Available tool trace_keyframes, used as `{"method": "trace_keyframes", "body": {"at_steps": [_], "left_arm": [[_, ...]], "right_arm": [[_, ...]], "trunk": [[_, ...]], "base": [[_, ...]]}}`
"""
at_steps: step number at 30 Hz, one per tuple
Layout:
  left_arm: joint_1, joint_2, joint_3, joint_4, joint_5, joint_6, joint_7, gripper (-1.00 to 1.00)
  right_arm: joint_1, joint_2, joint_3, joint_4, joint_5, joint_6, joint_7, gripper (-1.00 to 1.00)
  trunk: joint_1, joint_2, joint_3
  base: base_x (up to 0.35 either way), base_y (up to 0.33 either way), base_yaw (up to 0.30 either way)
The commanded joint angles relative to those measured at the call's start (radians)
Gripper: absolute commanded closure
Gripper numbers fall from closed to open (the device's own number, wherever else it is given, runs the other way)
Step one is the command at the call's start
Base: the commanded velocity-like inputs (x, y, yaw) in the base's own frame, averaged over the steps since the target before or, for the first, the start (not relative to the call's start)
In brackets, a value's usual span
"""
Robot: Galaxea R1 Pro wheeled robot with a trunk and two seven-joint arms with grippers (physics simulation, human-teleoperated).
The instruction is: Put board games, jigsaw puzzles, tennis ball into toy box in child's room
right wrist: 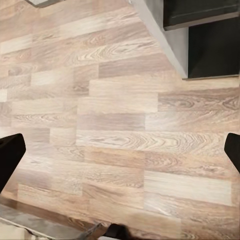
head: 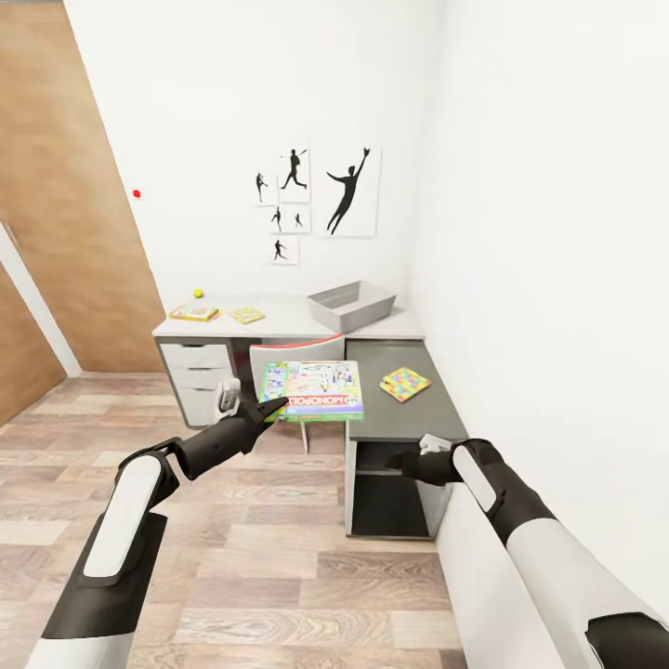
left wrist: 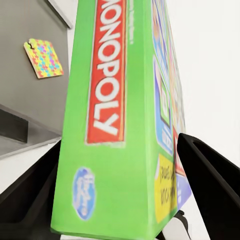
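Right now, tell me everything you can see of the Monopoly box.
The Monopoly box is a flat rectangular printed box, cardboard by its look, with bright green edges, a red band bearing white MONOPOLY lettering and a colourful lid. It is held roughly level in the air by the left gripper, whose jaws clamp its edge, in front of the table and the white chair. The left wrist view shows its green side between the dark fingers. Nothing else touches it.

Arms — white shell panels, black joints; black tapered forearms, left tool (head: pixel 269 407) black.
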Motion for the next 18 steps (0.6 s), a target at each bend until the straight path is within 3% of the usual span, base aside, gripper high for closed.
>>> {"method": "trace_keyframes", "body": {"at_steps": [1, 7, 18], "left_arm": [[-0.001, -0.001, 0.002, -0.001, 0.016, 0.004, 0.01, 1.0], [-0.001, -0.001, 0.002, -0.002, 0.016, 0.004, 0.01, 1.0], [-0.001, -0.001, 0.002, -0.002, 0.016, 0.005, 0.01, 1.0]], "right_arm": [[-0.001, -0.001, 0.002, -0.001, 0.009, 0.003, 0.008, -1.0], [-0.001, -0.001, 0.002, -0.008, 0.008, 0.007, 0.008, -1.0], [-0.001, -0.002, 0.0, -0.065, 0.009, 0.088, 0.007, -1.0]], "trunk": [[0.001, -0.002, -0.002], [0.001, -0.002, -0.002], [0.001, -0.002, -0.002]], "base": [[0.333, 0.0, 0.0], [0.332, 0.0, 0.0], [0.333, 0.0, 0.0]]}}
